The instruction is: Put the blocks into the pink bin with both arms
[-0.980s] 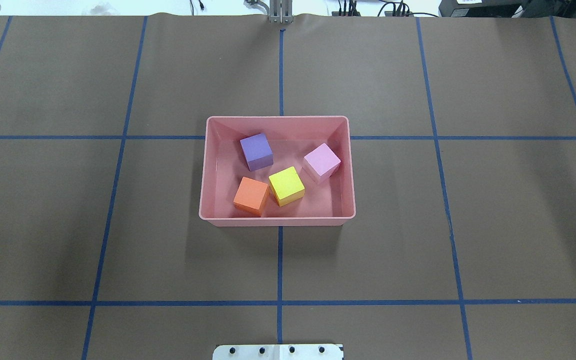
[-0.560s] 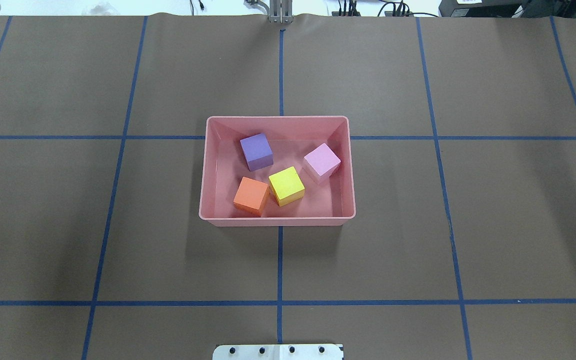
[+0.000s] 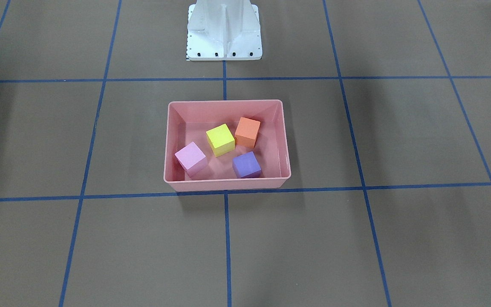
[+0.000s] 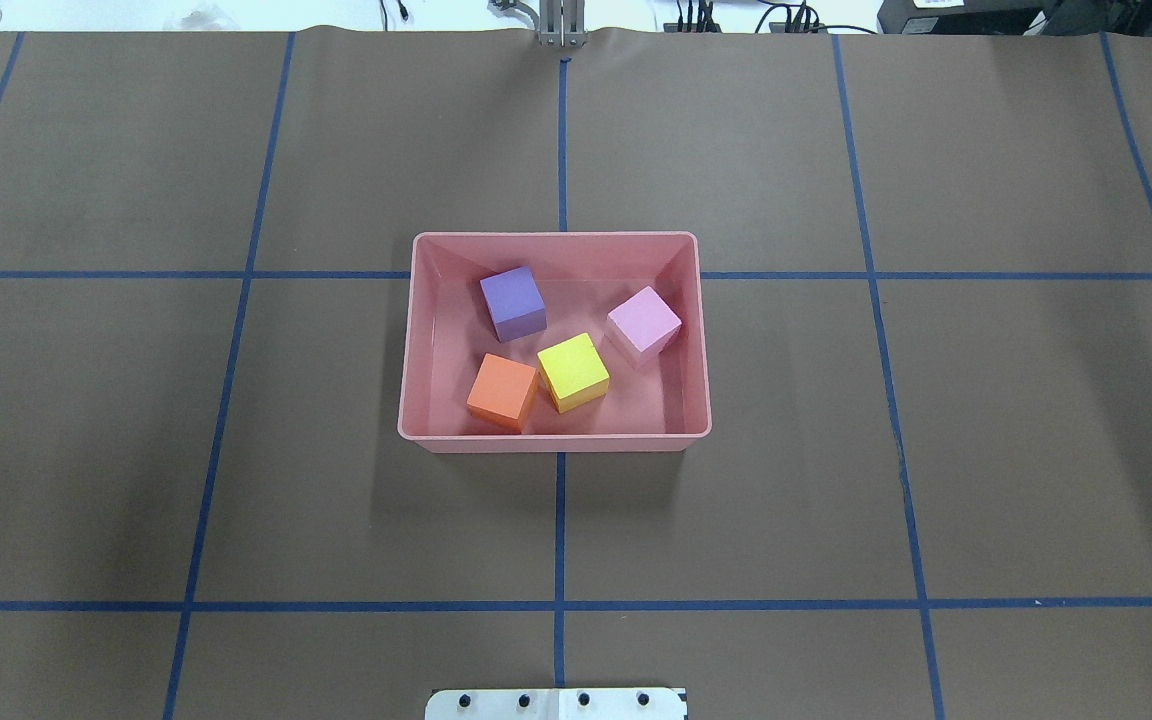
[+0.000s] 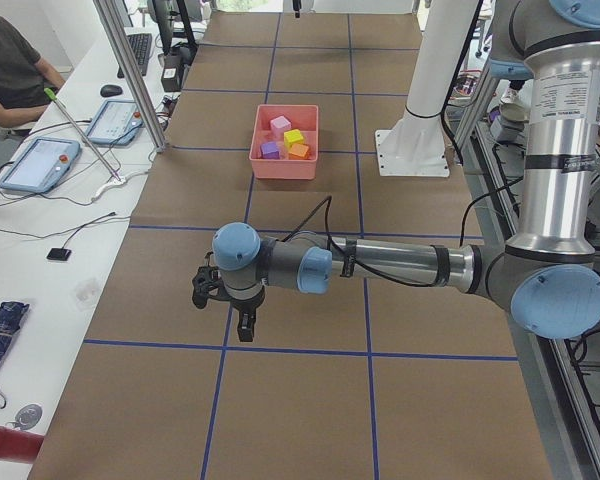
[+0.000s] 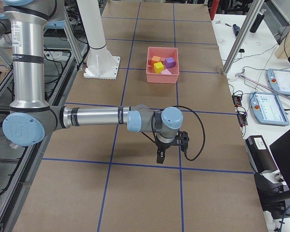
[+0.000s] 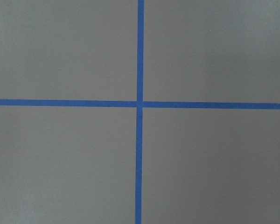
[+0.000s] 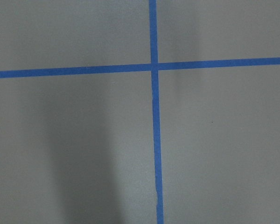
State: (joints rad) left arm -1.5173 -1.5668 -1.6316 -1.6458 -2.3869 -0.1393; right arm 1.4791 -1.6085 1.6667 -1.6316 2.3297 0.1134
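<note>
Inside the shallow salmon-pink plastic bin (image 4: 554,244), the yellow cube (image 4: 573,371), light pink cube (image 4: 644,323), orange cube (image 4: 502,390) and purple cube (image 4: 513,302) are sitting. The black left tool (image 5: 244,332) and right tool (image 6: 160,157) are hanging far off; apart or together, I cannot tell.

We see the table (image 4: 236,450), papered brown and gridded with blue tape (image 4: 558,520), carrying the pink bin (image 4: 554,442) at centre and a white base pedestal (image 3: 224,51) nearby.

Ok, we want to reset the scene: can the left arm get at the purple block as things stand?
Probably yes. The purple block sits uncovered in the pink bin's left half, with gaps on all sides, and the left gripper hangs above the table with nothing between.
</note>
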